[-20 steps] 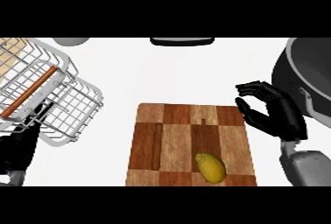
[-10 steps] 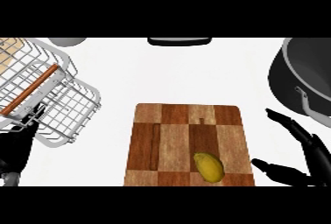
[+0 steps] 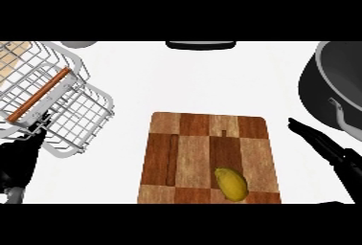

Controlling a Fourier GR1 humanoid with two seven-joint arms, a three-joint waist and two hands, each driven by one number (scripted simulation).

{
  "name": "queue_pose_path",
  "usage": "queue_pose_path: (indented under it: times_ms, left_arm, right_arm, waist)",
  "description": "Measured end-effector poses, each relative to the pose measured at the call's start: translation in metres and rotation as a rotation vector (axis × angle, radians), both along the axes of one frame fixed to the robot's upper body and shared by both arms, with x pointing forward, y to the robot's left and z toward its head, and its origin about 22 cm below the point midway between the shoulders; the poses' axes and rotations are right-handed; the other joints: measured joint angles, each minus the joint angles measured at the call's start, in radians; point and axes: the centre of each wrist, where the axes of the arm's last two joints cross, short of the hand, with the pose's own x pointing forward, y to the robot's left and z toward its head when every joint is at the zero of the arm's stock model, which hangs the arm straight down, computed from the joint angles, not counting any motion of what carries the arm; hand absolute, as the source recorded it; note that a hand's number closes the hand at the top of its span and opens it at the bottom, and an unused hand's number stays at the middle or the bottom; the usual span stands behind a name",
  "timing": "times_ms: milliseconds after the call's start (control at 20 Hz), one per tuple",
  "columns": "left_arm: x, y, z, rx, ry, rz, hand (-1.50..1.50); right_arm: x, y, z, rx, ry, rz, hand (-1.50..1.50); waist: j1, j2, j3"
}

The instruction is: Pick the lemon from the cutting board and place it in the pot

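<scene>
Left of the right hand's fingers (image 3: 308, 132) and somewhat nearer the robot, the lemon (image 3: 231, 183) is seen lying on the cutting board (image 3: 191, 143), close to the board's near right corner. It is not touched by anything. The right hand (image 3: 338, 157) is held over the worktop (image 3: 141, 72) just beside the board's right edge, with its fingers stretched out straight and spread slightly. Nothing is held in them, and a clear gap is left between them and the fruit.

Beyond those fingers, further from the robot and a little to their right, the pot (image 3: 311, 88) is found at the view's right edge, its dark wall and a pale handle being visible. Nothing is seen in the part of its inside that shows, though part of the vessel is cut off by the view.

At the lower left, far from the right fingers, the left hand (image 3: 17, 162) is rested below a wire rack (image 3: 78, 119), open and with nothing held.

By this showing, no part of the task can be counted as done. The lemon has yet to be reached, enclosed, lifted off the board, carried past the pot's rim and released inside. The stage is judged to be the approach, with the whole pick and place left to do.
</scene>
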Motion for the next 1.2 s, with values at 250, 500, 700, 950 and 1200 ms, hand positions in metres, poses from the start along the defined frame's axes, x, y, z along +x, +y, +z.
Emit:
queue_pose_path:
  times_ms: [250,500,700,950,1200]
  left_arm:
    - [0.006,-0.006,0.004,0.002,0.0,-0.017,0.0]
    - [0.008,-0.009,0.005,0.004,-0.004,-0.026,0.0]
    - [0.011,-0.014,0.003,0.0,0.001,-0.021,0.0]
    - [0.007,-0.007,0.006,-0.001,-0.002,-0.012,0.0]
    - [0.004,-0.011,-0.003,-0.006,-0.008,-0.013,0.0]
  right_arm:
    - [0.011,0.028,0.026,-0.177,0.141,0.056,-1.5]
    - [0.016,0.057,0.031,-0.374,0.317,0.108,-1.5]
    - [0.025,0.086,0.033,-0.464,0.43,0.14,-1.5]
    - [0.04,0.115,0.029,-0.492,0.498,0.184,-1.5]
    - [0.045,0.14,0.018,-0.528,0.519,0.202,-1.5]
  waist:
    - [0.02,0.003,-0.001]
    - [0.029,0.004,-0.002]
    - [0.023,0.004,-0.001]
    - [0.015,0.002,0.0]
    - [0.009,0.001,0.002]
